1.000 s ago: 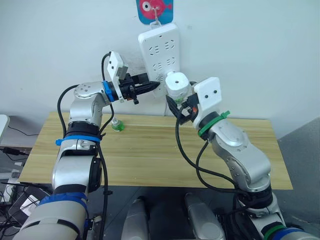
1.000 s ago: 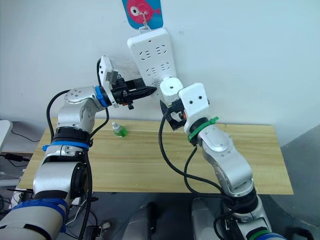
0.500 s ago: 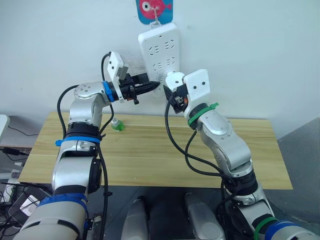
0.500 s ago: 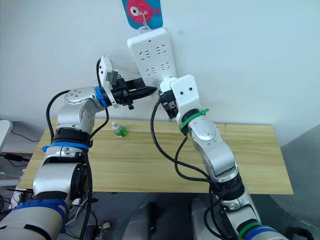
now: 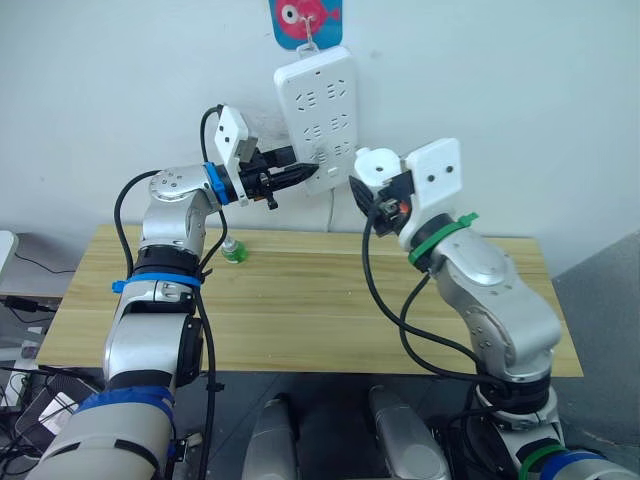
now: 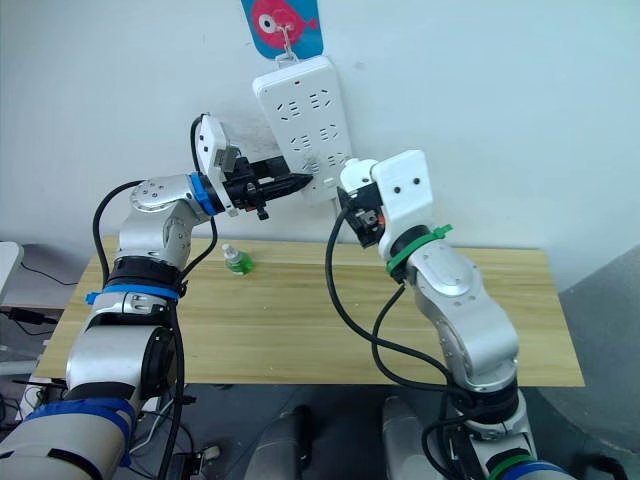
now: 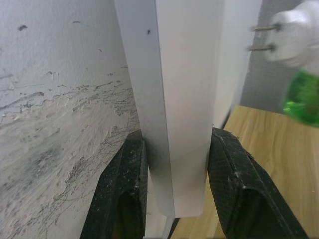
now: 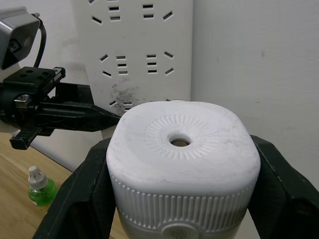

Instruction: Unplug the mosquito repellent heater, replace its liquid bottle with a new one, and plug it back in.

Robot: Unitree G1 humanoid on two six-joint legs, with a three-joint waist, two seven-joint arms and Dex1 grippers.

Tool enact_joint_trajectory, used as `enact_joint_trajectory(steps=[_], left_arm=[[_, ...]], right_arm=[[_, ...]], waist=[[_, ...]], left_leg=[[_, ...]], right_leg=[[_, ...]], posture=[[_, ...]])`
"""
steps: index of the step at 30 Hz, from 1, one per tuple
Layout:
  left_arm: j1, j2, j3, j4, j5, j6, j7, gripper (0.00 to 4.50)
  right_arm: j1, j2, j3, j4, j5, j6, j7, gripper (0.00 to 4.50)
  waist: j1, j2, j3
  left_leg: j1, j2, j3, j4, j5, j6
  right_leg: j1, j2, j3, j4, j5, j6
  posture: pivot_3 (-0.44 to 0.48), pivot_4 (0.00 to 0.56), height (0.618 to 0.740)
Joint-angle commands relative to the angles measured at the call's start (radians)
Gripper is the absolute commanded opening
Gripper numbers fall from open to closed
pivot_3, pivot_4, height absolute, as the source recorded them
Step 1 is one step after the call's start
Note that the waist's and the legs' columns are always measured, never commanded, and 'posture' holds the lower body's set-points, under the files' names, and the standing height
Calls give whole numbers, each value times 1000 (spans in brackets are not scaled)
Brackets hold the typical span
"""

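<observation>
Against the wall: a long white plastic power strip [image 5: 318, 110] hangs tilted from a hook under a blue fish sticker [image 5: 305, 20]; the paint behind it is scuffed.
Left gripper [image 5: 310, 173]: black fingers clamped on the strip's lower edge, one each side.
Mosquito repellent heater [image 8: 182, 164]: rounded white plastic, ribbed top with a round vent hole; unplugged, just off the strip, prongs toward it.
Right gripper [image 8: 179, 189]: jaws spread wide, gripping the heater's sides.
Table [image 5: 300, 310]: pale wood grain.
Green bottle [image 5: 233, 250]: small, white-capped, upright near the table's back edge.
</observation>
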Motion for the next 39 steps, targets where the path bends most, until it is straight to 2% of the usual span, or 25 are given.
enact_joint_trajectory(steps=[1, 4, 8, 14, 16, 19, 23, 28, 34, 39], left_arm=[[16, 32, 6, 3, 63, -24, 121, 1322], [75, 50, 10, -64, 53, 6, 130, 1322], [255, 90, 24, -299, 35, 28, 140, 2604], [560, 104, 93, -693, -11, 99, 253, 4478], [658, 95, 100, -827, -44, 159, 278, 4500], [795, 61, 45, -1037, -87, 212, 292, 4500], [858, -36, -35, -1171, -95, 243, 375, 4500], [854, -136, -94, -1191, -59, 183, 442, 4500], [835, -197, -127, -1197, -61, 141, 478, 4500], [797, -224, -163, -1176, -43, 83, 478, 4500]], right_arm=[[-6, 16, -14, -76, 34, 28, 3, 2986], [19, 27, -21, -77, 36, 22, -7, 2986], [45, 10, -24, -80, 29, 9, -4, 2986], [75, -5, -59, -83, 49, -9, 12, 2986], [84, 21, -92, -75, 73, -13, 12, 2986], [94, 76, -143, -51, 124, -37, 14, 2986], [98, 206, -245, -27, 253, -32, 1, 2986], [94, 320, -359, -25, 438, 41, -49, 2986], [92, 367, -448, -15, 670, 82, -194, 2986], [105, 347, -449, 7, 887, 60, -331, 2986]], waist=[[-6, 0, 0], [-23, -2, -1], [-56, -3, -2], [-46, -3, -2], [-45, -3, -2], [-36, -3, -2], [-20, -4, -3], [-25, -6, -5], [-31, -6, -5], [-33, -6, -5]], left_leg=[[0, 0, 0, 0, 3, 1], [0, 0, 5, 0, 9, 4], [1, 0, 12, -3, 11, 4], [-6, 2, 9, -22, 14, -1], [-6, 3, 8, -25, 13, -1], [-6, 2, 9, -28, 13, -1], [-6, 0, 9, -27, 13, -1], [-5, 0, 12, -19, 15, -1], [-5, 0, 13, -18, 17, 1], [-5, 1, 13, -20, 16, 1]], right_leg=[[0, 0, 1, -1, 3, 1], [0, -1, 5, -3, 8, -1], [-3, -3, 9, -3, 12, 3], [-18, -2, 3, 0, 15, -1], [-18, -2, 3, -1, 13, -3], [-18, -3, 3, -3, 12, -2], [-17, -5, 2, -2, 12, -2], [-13, -5, 4, -3, 11, 0], [-13, -4, 5, -2, 12, 0], [-14, -3, 5, -2, 12, 0]], posture=[[-267, 278, 735], [-267, 275, 735], [-263, 273, 735], [-248, 275, 735], [-241, 273, 735], [-226, 259, 735], [-219, 242, 735], [-232, 235, 735], [-239, 236, 735], [-242, 235, 735]])
